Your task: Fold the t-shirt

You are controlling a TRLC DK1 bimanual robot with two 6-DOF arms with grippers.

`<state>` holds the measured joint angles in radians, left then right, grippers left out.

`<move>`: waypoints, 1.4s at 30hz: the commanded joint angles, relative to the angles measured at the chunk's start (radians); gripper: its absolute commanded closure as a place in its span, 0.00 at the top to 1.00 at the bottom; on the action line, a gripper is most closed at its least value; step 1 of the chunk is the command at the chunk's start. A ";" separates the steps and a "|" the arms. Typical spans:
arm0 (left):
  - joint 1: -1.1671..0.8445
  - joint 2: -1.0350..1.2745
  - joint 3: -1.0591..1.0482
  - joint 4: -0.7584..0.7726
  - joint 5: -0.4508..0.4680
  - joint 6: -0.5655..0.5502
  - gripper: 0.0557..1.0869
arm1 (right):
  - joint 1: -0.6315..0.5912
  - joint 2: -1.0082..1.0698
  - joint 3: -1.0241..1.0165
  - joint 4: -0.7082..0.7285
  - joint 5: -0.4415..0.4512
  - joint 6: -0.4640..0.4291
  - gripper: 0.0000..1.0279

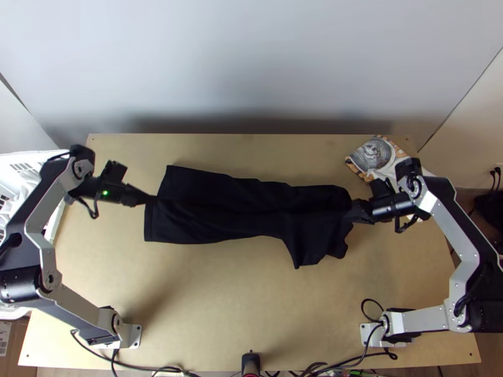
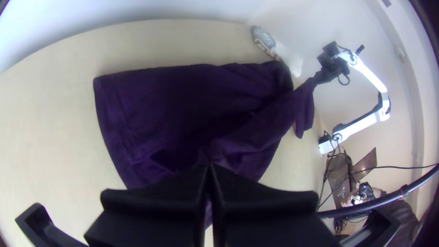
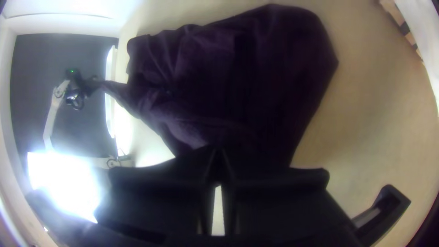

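In the top view the black t-shirt (image 1: 232,210) lies stretched sideways across the table's middle, folded over itself, with a part hanging toward the near side at its right. My left gripper (image 1: 148,198) is shut on its left end, and my right gripper (image 1: 352,212) is shut on its right end. The left wrist view has the t-shirt (image 2: 183,105) looking purple, drawn up between the fingers of the left gripper (image 2: 209,167). From the right wrist, the cloth (image 3: 238,77) runs into the closed tips of the right gripper (image 3: 219,151).
A printed cloth or bag (image 1: 375,156) lies at the table's back right, close to the right arm. A white basket (image 1: 28,164) stands at the left edge. Cables (image 1: 157,367) run along the near edge. Bare wood (image 1: 207,295) shows in front of the t-shirt.
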<state>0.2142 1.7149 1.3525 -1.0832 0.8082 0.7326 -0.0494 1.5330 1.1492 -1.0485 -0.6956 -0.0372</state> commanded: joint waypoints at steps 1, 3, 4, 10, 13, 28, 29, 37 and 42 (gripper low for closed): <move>-0.058 0.068 0.123 0.011 0.003 -0.045 0.03 | 0.014 0.047 0.061 0.056 0.013 0.040 0.03; -0.064 0.089 0.155 0.017 0.003 -0.059 0.03 | 0.013 0.059 0.066 0.081 0.024 0.054 0.03; -0.067 0.098 0.168 0.022 0.003 -0.068 0.03 | 0.013 0.065 0.066 0.088 0.030 0.057 0.03; -0.056 0.152 0.234 0.029 0.002 -0.098 0.03 | 0.005 0.092 0.066 0.128 0.064 0.072 0.03; -0.042 0.184 0.257 0.032 -0.003 -0.113 0.03 | -0.009 0.105 0.066 0.147 0.076 0.080 0.03; -0.053 0.387 0.513 0.120 -0.063 -0.259 0.03 | -0.015 0.110 0.055 0.180 0.099 0.086 0.03; -0.059 0.407 0.530 0.117 -0.064 -0.259 0.03 | -0.013 0.107 0.055 0.180 0.099 0.086 0.03; -0.113 0.505 0.565 0.111 -0.098 -0.245 0.03 | 0.016 0.102 0.037 0.216 0.099 0.129 0.03; -0.127 0.532 0.560 0.108 -0.132 -0.234 0.03 | 0.048 0.122 -0.002 0.305 0.157 0.203 0.03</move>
<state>0.1112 2.1944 1.8961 -0.9699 0.7086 0.4870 -0.0334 1.6386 1.1828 -0.8223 -0.5823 0.0990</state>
